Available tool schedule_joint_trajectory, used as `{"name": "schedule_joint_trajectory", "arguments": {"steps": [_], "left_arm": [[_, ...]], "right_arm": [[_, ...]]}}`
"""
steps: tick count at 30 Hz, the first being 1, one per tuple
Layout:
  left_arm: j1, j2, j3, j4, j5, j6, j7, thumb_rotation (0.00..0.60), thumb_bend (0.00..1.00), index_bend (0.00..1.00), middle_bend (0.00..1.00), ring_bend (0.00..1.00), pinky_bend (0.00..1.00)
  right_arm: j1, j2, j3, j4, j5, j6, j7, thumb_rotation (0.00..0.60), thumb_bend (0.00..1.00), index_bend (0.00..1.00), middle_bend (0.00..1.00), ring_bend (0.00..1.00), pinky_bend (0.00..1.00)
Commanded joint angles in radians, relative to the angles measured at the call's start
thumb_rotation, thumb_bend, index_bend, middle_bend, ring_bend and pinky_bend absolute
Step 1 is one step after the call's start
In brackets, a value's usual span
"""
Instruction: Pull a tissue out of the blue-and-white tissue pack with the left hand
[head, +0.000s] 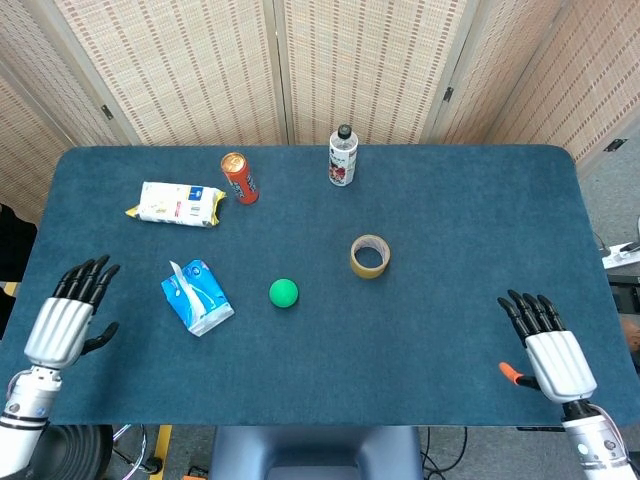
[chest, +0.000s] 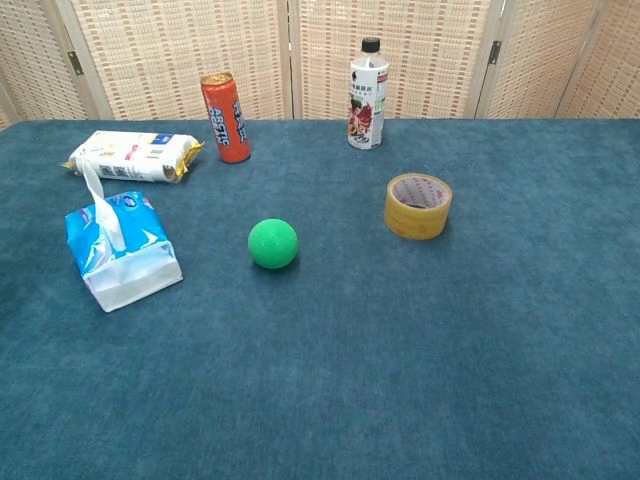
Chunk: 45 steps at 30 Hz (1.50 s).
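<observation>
**Reaching: left hand beside tissue pack**

Lying on the blue felt-like table (head: 450, 200), the blue-and-white tissue pack (head: 197, 297) sits at 3 o'clock from the left hand (head: 65, 322), apart from its fingertips (head: 88, 272). Left-hand fingers are extended, spread, holding nothing. A white tissue (chest: 100, 205) stands from the soft, crinkled film pack. The right hand (head: 552, 352) lies at 4 o'clock, fingers straight, slightly apart, empty.
</observation>
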Motion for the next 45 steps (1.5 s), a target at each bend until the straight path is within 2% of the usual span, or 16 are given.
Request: {"name": "schedule_joint_trajectory", "arguments": {"steps": [1,4,8,16,32,42,45], "left_arm": [[-0.058,-0.036,-0.006,0.047,0.052,-0.039,-0.019,0.6,0.37,0.19,0.0,0.0,0.18],[-0.093,-0.07,0.002,0.091,0.084,-0.06,-0.028,0.6,0.38,0.26,0.0,0.0,0.19],[-0.129,-0.124,0.011,0.159,0.121,-0.063,-0.05,0.6,0.42,0.3,0.0,0.0,0.2],[-0.194,-0.223,0.016,0.302,0.168,-0.047,-0.107,0.6,0.43,0.31,0.0,0.01,0.2],[-0.263,-0.301,0.044,0.388,0.161,-0.095,-0.1,0.6,0.43,0.4,0.0,0.02,0.21],[-0.291,-0.306,0.045,0.408,0.137,-0.121,-0.074,0.6,0.61,0.61,0.04,0.04,0.22],[-0.293,-0.304,0.05,0.408,0.133,-0.122,-0.067,0.6,0.63,0.64,0.06,0.05,0.22]], "right_arm": [[0.001,0.0,0.002,0.003,0.007,-0.004,0.003,0.6,0.11,0.0,0.0,0.0,0.01],[0.002,0.0,0.003,0.003,0.009,-0.005,0.006,0.6,0.12,0.0,0.0,0.0,0.01],[0.002,0.002,0.003,0.002,0.01,-0.007,0.008,0.6,0.11,0.0,0.0,0.0,0.01],[0.008,0.001,0.001,0.0,0.013,-0.021,0.005,0.6,0.11,0.0,0.0,0.0,0.01],[0.012,0.008,0.0,-0.008,0.023,-0.033,0.014,0.6,0.11,0.0,0.0,0.0,0.01],[0.012,0.01,-0.005,-0.01,0.016,-0.034,0.015,0.6,0.11,0.0,0.0,0.0,0.01],[0.011,0.011,-0.006,-0.012,0.013,-0.032,0.017,0.6,0.11,0.0,0.0,0.0,0.01]]}}
